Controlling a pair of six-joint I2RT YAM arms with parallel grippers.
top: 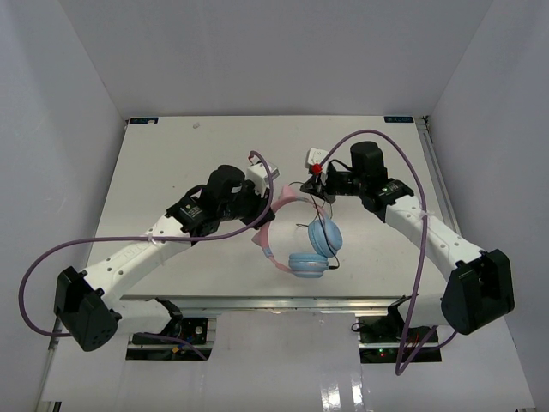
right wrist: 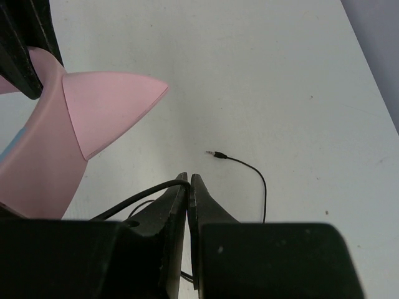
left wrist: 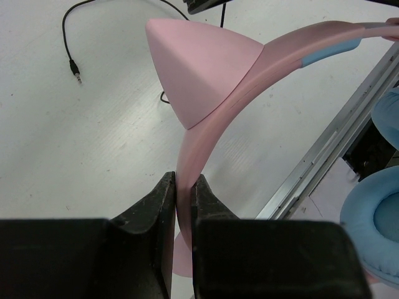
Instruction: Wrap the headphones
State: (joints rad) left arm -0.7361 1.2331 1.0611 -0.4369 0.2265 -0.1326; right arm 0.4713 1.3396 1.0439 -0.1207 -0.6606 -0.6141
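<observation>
The headphones (top: 319, 240) are in the middle of the white worktop (top: 189, 163), close to its front edge & between the 2 arms.

The L end effector (left wrist: 184, 187) is clamped on the pink headband (left wrist: 206, 131). Its 2 black fingers (left wrist: 159, 202) press the thin band from both sides. Just above the grip, a pointy pink ear (left wrist: 199, 68) sticks up from the band. In the top view the band (top: 268, 245) curves down to 2 round light blue ear cups. One cup (top: 324, 234) is just above the other (top: 306, 264), & they touch.

The R end effector (right wrist: 189, 184) is at the far end of the headphones, near the top of the band. Its fingers are almost together w/ the thin black cord (right wrist: 134, 199) pinched between the tips. More cord loops out on the worktop to the left. It ends in a small metal plug (right wrist: 215, 153) that lies flat, a bit apart from the fingers.

Thick purple cables (top: 51, 257) hang off both arms.
</observation>
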